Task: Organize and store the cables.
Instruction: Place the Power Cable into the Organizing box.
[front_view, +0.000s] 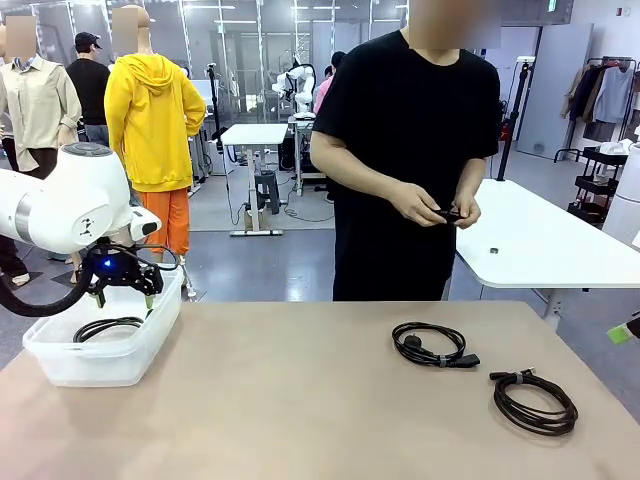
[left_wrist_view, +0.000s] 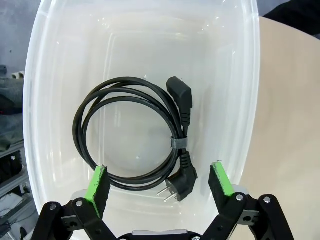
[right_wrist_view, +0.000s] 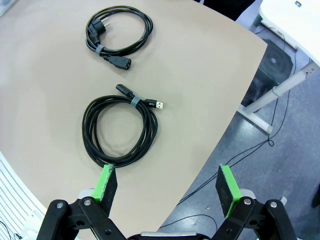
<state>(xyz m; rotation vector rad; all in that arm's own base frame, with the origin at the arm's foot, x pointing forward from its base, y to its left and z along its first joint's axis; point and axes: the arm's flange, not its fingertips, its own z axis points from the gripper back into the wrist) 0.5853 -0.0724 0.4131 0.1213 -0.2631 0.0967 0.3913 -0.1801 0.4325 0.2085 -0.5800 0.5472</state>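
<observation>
Listing your stock for the cable job, item by item.

Item 1: power cord in the bin (left_wrist_view: 127, 135). Round black coil, bound by a small grey tie, with the angled plug and the socket end lying beside the tie. It lies flat on the floor of the clear plastic bin (front_view: 60, 365) at your left edge of the table (front_view: 300, 420). Count this one as stored.

Item 2: left gripper (left_wrist_view: 159, 172). It hangs directly over the bin with its green pads spread wide and nothing between them. You have it there because the bin is the drop point, and spread jaws above a settled coil read as a finished delivery.

Item 3: second power cord (right_wrist_view: 117, 32). Tied coil, plug ends to one side, loose on the table toward your right. Not yet stored.

Item 4: USB cable (right_wrist_view: 120, 130). Tied coil, metal connector poking out past the tie, nearer your right edge. Not yet stored.

Item 5: right gripper (right_wrist_view: 166, 172). Jaws spread, empty, held above the table with the USB coil just ahead of its left pad, which looks like a ready stance for the nearest remaining pick.

Item 6: person's hands (front_view: 440, 210). Together at waist height around a small dark object, too small to identify.
</observation>
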